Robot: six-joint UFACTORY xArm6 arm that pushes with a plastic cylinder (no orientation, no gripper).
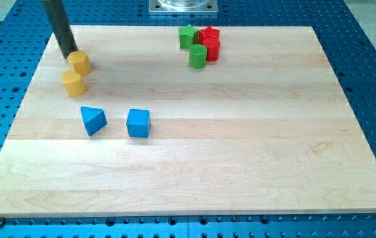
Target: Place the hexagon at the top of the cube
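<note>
A yellow hexagon block (79, 63) lies near the board's upper left. My tip (69, 54) rests just at its upper-left edge, touching or almost touching it. A second yellow block (73, 83), of unclear shape, lies right below the hexagon. The blue cube (138, 123) sits left of the board's middle, well below and to the right of the hexagon. A blue triangular block (93, 119) lies to the cube's left.
A cluster at the view's top centre holds a green block (188, 36), a red star (209, 33), a green cylinder (197, 56) and a red cylinder (212, 48). The wooden board (240, 165) lies on a blue perforated table (366, 53).
</note>
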